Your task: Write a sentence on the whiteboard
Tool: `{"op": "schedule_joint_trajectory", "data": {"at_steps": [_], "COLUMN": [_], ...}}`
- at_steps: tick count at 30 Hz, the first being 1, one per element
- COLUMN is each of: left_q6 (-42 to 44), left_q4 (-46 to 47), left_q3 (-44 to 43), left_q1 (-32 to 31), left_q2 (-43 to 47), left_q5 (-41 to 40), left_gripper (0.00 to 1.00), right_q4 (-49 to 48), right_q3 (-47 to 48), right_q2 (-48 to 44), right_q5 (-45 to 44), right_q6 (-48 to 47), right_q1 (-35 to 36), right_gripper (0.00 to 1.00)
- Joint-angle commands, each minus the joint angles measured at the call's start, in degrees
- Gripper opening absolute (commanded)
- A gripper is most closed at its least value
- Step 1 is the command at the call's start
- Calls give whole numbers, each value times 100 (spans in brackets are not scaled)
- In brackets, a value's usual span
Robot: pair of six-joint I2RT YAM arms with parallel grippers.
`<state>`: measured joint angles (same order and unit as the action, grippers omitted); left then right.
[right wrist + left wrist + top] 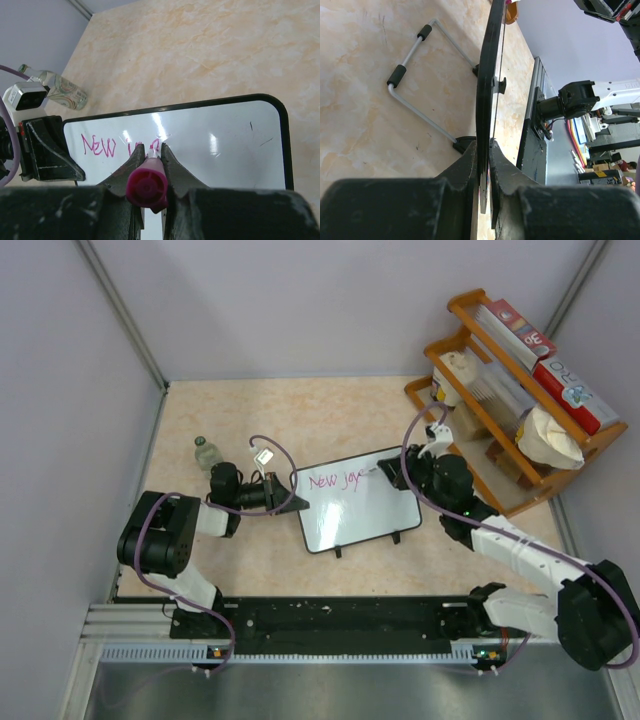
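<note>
Here the whiteboard [365, 515] stands propped at a slant in the middle of the table [250, 410], between the two arms, its wire stand [415, 75] folded out behind it. The left arm [215, 515] reaches in from the left, and its jaws are clamped on the board's left edge [487, 75], seemingly to brace it so that the push of writing does not slide or tip it. The right arm [470, 510] comes in from the right, its jaws closed around a pink marker [147, 185] held end-on to the wrist camera, with the tip at the glossy face just right of the last letters. The sentence [335, 481] so far reads about "New joy" along the far edge, so the writing looks partly done, with bare white to the right and nearer. A small bottle [205, 452] stands well to the left.
</note>
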<state>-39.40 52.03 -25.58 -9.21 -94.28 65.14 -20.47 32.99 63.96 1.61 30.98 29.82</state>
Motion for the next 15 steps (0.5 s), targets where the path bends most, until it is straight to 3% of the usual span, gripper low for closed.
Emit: {"op": "schedule_joint_trajectory", "data": {"at_steps": [1, 15], "left_q6": [29, 20], "left_q4": [141, 141], "left_q3": [71, 71], "left_q1": [16, 7], "left_q2": [-55, -55], "left_q5": [-46, -46], "left_gripper": [0, 0], "right_q4": [201, 254], "right_q3": [-118, -232], "right_q2": [-156, -332], "right_q5": [-143, -178], "right_q6": [-180, -224], "right_q1": [-56, -73], "right_gripper": [0, 0]}}
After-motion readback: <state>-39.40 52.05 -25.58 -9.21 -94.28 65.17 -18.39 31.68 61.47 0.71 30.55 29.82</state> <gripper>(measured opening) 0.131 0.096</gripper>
